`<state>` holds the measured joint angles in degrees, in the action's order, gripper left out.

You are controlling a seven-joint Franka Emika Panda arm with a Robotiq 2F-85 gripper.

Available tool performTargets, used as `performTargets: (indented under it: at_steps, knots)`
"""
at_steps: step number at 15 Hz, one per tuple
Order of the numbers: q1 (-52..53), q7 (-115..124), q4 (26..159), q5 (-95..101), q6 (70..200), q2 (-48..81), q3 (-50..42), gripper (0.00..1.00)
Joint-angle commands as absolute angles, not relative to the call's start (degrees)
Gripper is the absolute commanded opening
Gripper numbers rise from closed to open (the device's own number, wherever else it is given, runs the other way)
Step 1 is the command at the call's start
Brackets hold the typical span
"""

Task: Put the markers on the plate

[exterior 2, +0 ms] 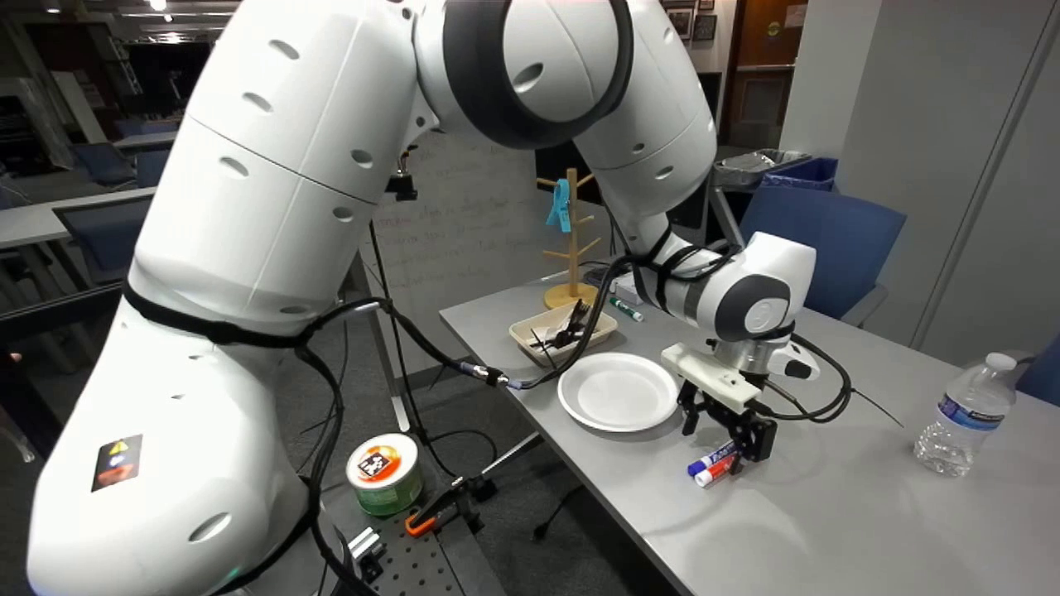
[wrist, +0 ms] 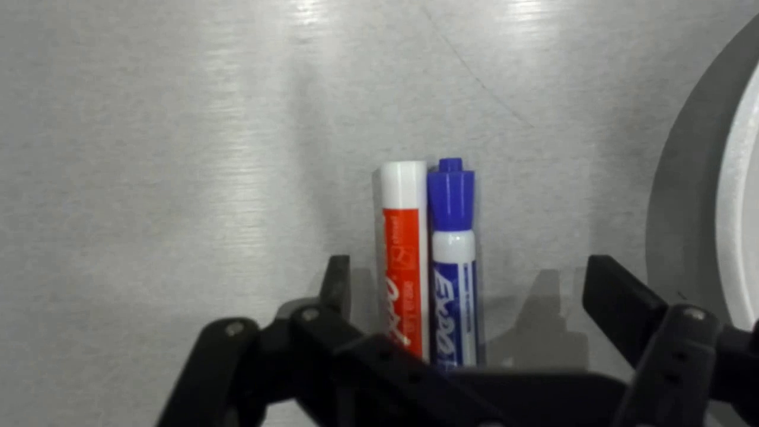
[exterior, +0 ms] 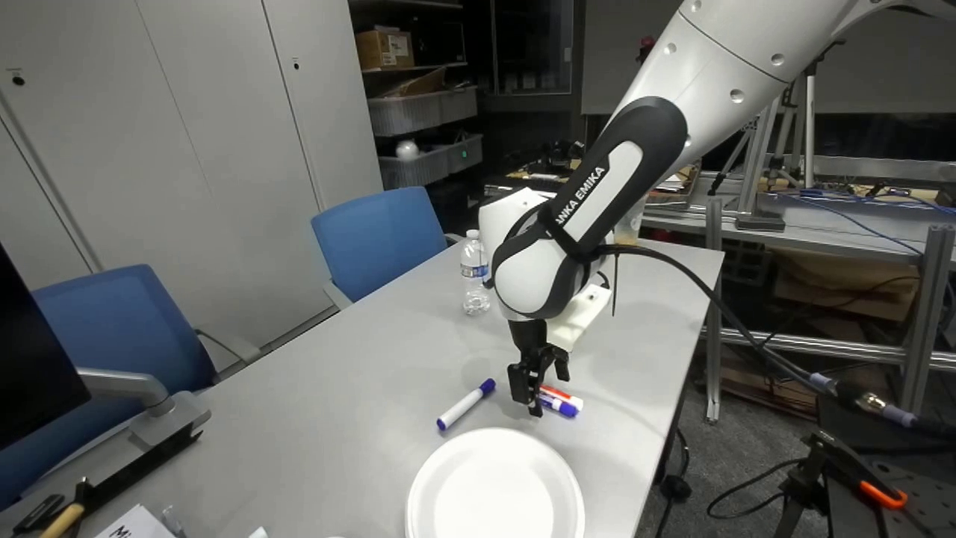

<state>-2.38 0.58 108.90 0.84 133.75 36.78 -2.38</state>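
Two markers lie side by side on the table: a white one with a red label (wrist: 405, 255) and a blue-capped one with a blue label (wrist: 452, 237). In both exterior views the red marker (exterior: 571, 398) (exterior 2: 714, 472) and the blue marker (exterior: 560, 406) (exterior 2: 710, 458) are partly hidden by the gripper. My gripper (wrist: 468, 276) is open and low, one finger on each side of the pair, the left finger closer. Another white marker with blue ends (exterior: 464, 406) lies apart. The white plate (exterior: 493, 486) (exterior 2: 617, 393) (wrist: 738, 231) sits beside them, with no marker on it.
A clear water bottle (exterior: 475, 276) (exterior 2: 965, 418) stands on the table. A beige tray (exterior 2: 530, 343) with black utensils, a green marker (exterior 2: 626, 310) and a wooden peg stand (exterior 2: 571, 248) are beyond the plate. A monitor stand (exterior: 160, 418) is at the table's edge.
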Motion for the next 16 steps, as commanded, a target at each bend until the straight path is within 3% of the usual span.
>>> performTargets:
  at_steps: [1,2,4,9,16]
  knots:
    - [-1.9,1.6,106.1,1.5,135.8,39.9,-3.0,0.81]
    - [-2.0,1.5,105.7,1.4,136.1,40.4,-3.0,0.66]
    - [-2.2,1.4,105.0,1.1,136.1,41.1,-2.9,0.49]
    - [-2.2,1.4,104.5,1.1,136.0,40.6,-3.1,0.14]
    - [-2.3,0.2,106.8,0.4,135.9,35.8,-2.0,0.14]
